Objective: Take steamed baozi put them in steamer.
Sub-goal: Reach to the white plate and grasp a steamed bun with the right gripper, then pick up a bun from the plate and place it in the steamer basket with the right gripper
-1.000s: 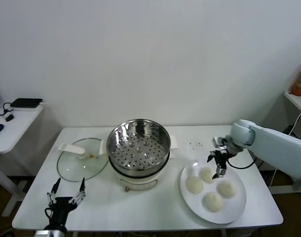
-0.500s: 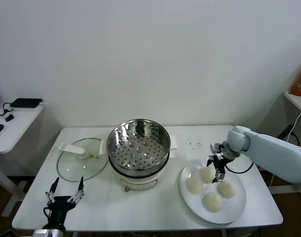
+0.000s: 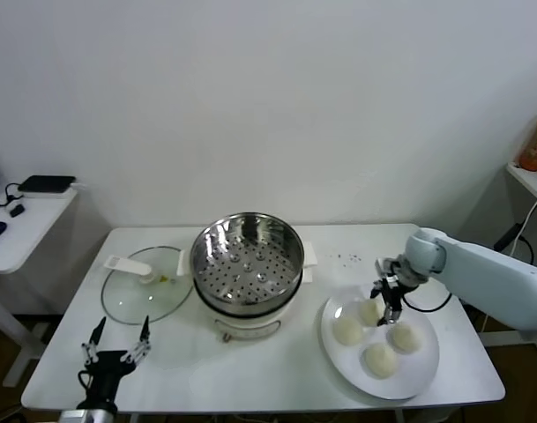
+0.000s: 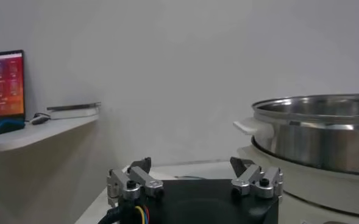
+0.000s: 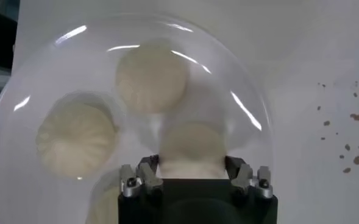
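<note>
Four cream-white baozi lie on a white plate at the table's right. My right gripper is low over the plate, open, its fingers on either side of the bun farthest back. In the right wrist view that bun sits between the fingertips of the gripper, with two more buns beyond it. The steel steamer stands at the table's middle with its perforated tray bare. My left gripper is open and empty near the front left edge.
A glass lid lies flat to the left of the steamer. The steamer's wall shows close by in the left wrist view. A side desk stands at far left, and a shelf with an orange bottle at far right.
My right gripper has come down and slightly left, so that it straddles the bun farthest back. The left arm has not moved.
</note>
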You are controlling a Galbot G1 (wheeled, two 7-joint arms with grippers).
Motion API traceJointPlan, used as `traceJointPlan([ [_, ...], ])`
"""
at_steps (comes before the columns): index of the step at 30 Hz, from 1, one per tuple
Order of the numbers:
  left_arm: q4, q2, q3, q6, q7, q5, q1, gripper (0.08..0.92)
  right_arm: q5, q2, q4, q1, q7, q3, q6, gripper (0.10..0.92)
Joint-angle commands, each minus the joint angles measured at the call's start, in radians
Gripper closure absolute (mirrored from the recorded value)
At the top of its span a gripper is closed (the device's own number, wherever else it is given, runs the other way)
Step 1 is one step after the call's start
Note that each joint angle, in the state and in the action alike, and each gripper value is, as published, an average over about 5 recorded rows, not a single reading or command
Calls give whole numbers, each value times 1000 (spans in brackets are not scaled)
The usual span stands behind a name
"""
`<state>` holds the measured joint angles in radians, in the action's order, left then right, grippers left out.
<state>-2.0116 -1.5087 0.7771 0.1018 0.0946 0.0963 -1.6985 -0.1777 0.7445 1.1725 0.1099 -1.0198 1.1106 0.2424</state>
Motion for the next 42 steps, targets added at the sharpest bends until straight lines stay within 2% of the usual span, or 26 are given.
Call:
traceJointPlan([
  [1, 3, -1, -1, 1, 0, 1, 0, 177, 4, 1, -2, -6, 2, -6, 0, 352],
  [9, 1, 0, 0, 1, 0, 2, -3, 177, -4, -2, 11, 30, 1, -13, -11, 355],
  [15, -1, 3, 2, 0, 1, -1, -5, 177, -30, -4, 65, 182, -23, 39, -48, 355],
  [25, -5, 0, 1, -1, 1, -19, -5, 177, -9, 30, 220, 544, -80, 231, -274, 354],
  [33, -8, 0, 2, -5, 2, -20, -4, 177, 62, 146, 265, 716, -99, 247, -438, 347],
  [42, -19, 4, 0, -9, 1, -23, -4, 177, 150, 359, 154, 728, -101, 205, -527, 336],
])
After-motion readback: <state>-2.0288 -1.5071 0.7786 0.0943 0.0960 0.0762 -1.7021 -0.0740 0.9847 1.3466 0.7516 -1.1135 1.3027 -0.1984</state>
